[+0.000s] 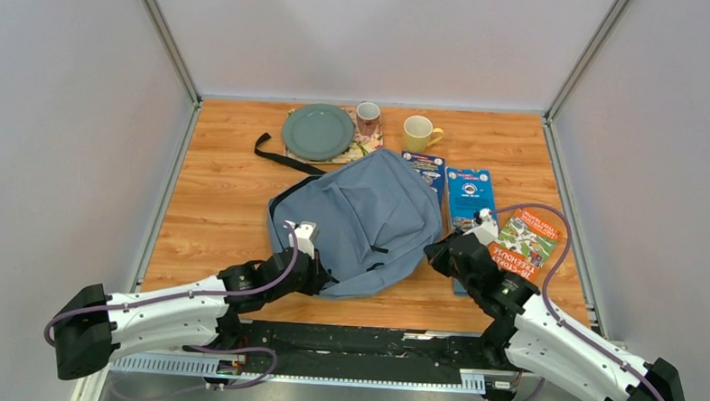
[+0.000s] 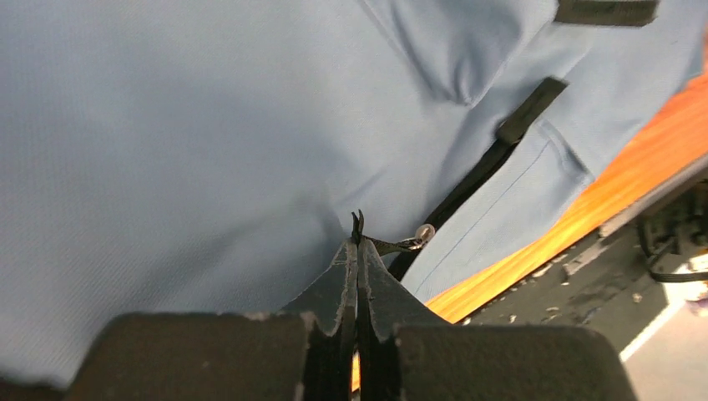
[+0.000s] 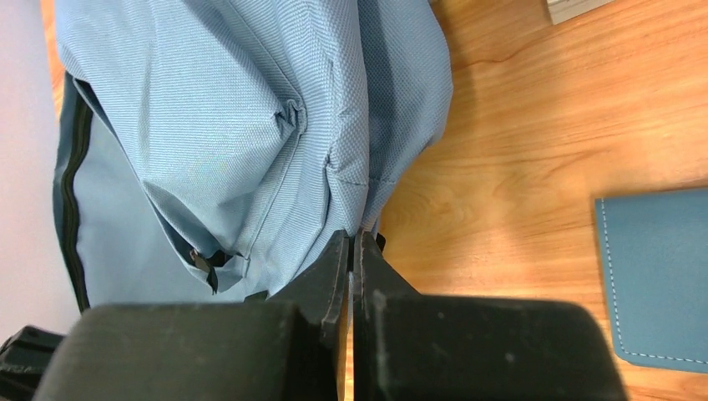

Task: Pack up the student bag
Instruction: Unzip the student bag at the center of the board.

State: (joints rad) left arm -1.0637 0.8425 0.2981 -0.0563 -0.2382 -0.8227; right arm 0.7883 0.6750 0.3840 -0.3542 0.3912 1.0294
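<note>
left pincer (image 2: pixel 357 244): clenched on black zipper pull (image 2: pixel 358 224) of student bag (image 1: pixel 369 215) | right pincer (image 3: pixel 351 242): clenched on bag's fabric edge | bag: lies on surface (image 1: pixel 216 203)

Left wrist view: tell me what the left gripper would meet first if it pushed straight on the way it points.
The student bag: its grey-blue fabric lies right past the tips of the left gripper, whose shut jaws seem to pinch the zipper pull. Exact depth is unclear.
</note>
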